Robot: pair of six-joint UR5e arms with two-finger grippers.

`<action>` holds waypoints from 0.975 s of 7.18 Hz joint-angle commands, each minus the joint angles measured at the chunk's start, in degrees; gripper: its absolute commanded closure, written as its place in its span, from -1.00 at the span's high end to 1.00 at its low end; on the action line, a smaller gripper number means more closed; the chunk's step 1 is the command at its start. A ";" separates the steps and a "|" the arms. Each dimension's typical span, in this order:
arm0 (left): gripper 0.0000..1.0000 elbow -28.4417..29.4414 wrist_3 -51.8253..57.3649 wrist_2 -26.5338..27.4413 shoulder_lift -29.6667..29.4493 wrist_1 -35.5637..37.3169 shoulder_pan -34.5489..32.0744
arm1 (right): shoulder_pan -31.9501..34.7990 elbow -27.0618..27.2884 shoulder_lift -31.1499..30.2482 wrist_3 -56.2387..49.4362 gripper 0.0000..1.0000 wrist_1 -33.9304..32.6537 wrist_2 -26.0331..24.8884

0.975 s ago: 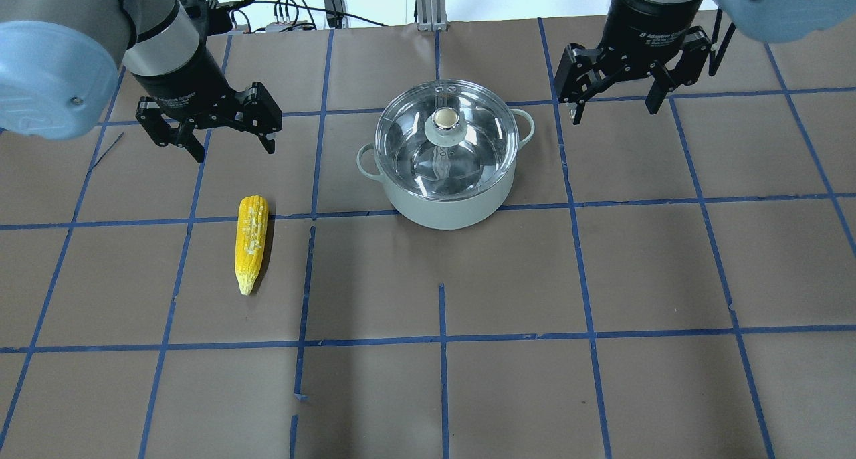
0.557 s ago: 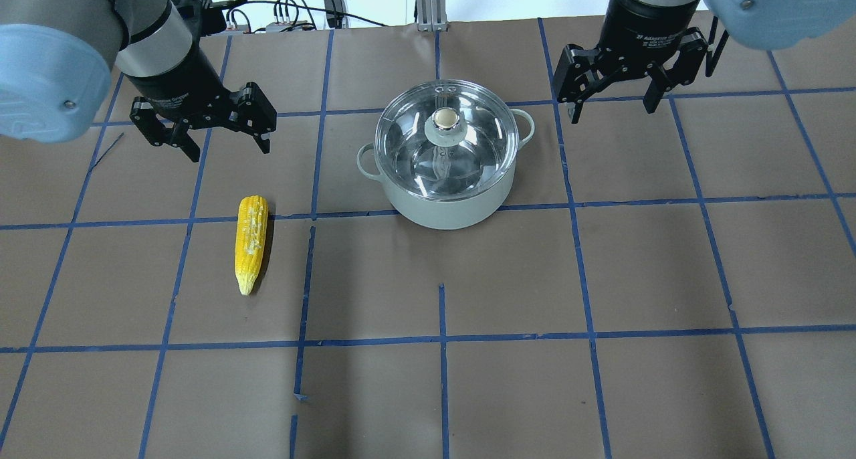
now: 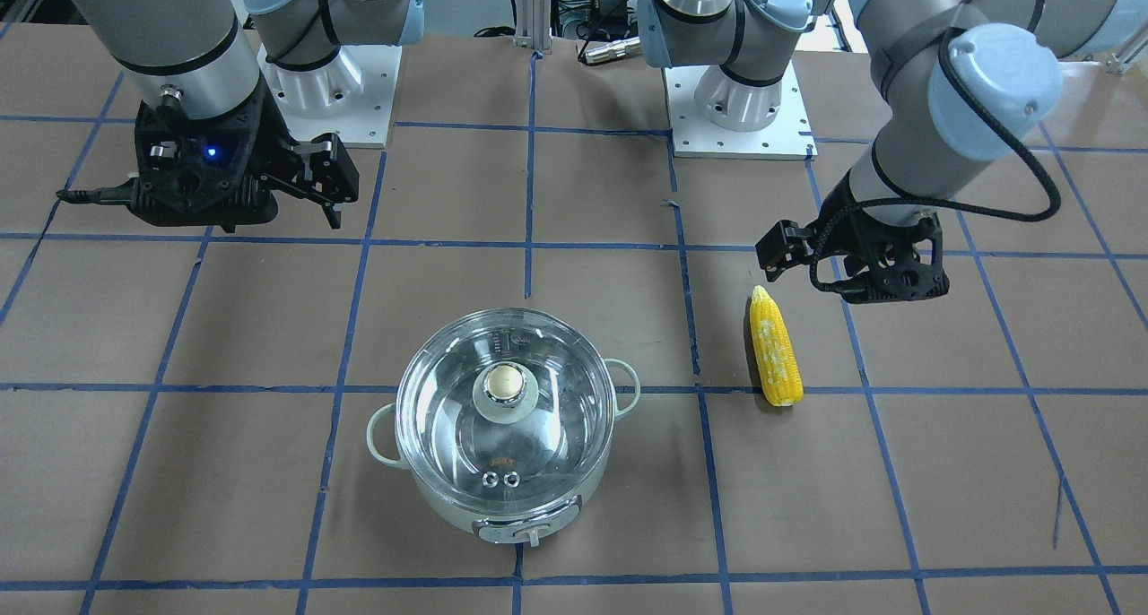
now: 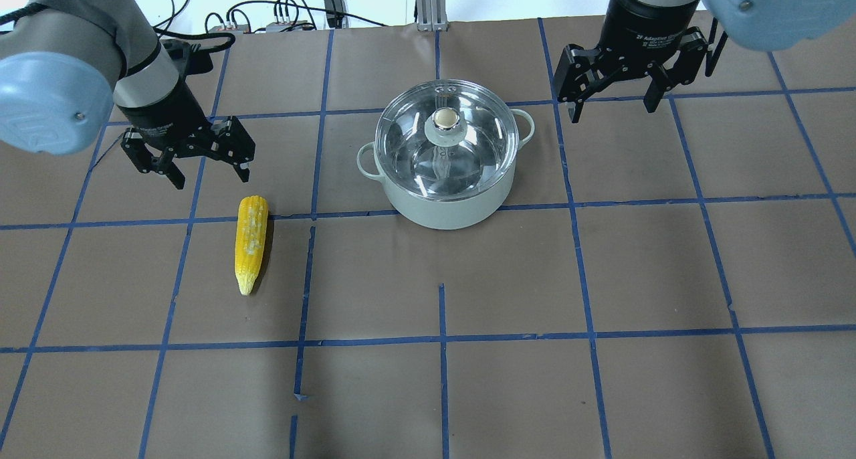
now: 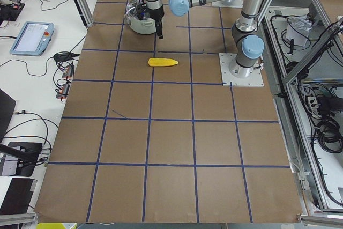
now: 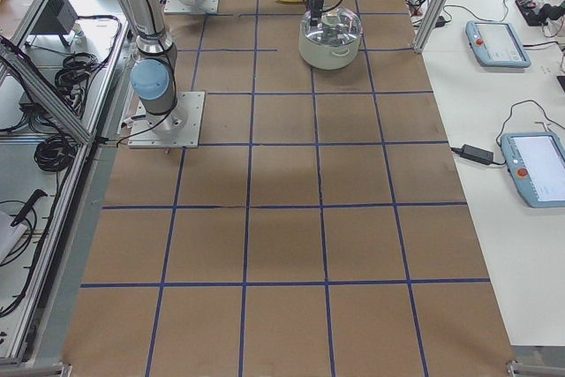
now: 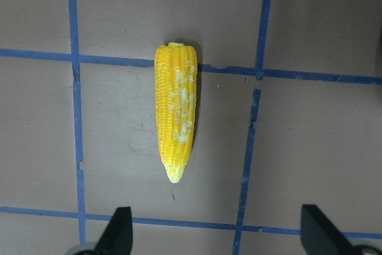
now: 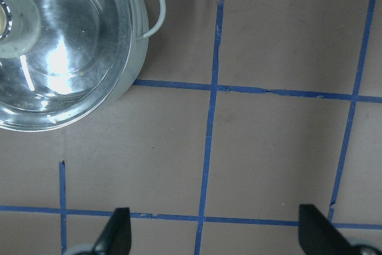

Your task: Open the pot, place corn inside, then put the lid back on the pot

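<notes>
From the front, the pot (image 3: pixel 527 532) stands on the brown surface (image 3: pixel 897 507), its knob panel showing. The glass lid (image 3: pixel 560 418) is on, with two vent holes visible. The corn (image 3: pixel 777 357) lies apart on the robot's left.

Overhead hides the panel but shows the left gripper (image 4: pixel 210 176) spread wide and empty, hovering near the corn. The right gripper (image 4: pixel 612 111) is equally wide and empty, raised on the pot's right.

The left wrist view centres the corn, its tip towards the fingertips. The right wrist view catches the lidded pot's edge and one handle.

Left gripper (image 4: pixel 212 176) points down, jaws spread wide and empty. Right gripper (image 4: pixel 612 111) also points down, jaws wide apart.
</notes>
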 commanded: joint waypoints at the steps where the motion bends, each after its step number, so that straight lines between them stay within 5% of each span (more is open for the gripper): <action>1: 1.00 -3.96 1.39 0.06 -2.82 7.28 2.10 | -0.09 -0.87 0.10 -0.52 1.00 -0.57 0.12; 3: 1.00 -6.17 -0.19 1.46 -4.94 12.03 2.10 | 0.95 -2.80 2.46 2.96 0.99 -5.37 1.43; 7: 1.00 -9.40 -0.71 5.86 -3.73 16.19 1.13 | 13.06 -10.64 16.95 17.92 0.99 -10.90 3.37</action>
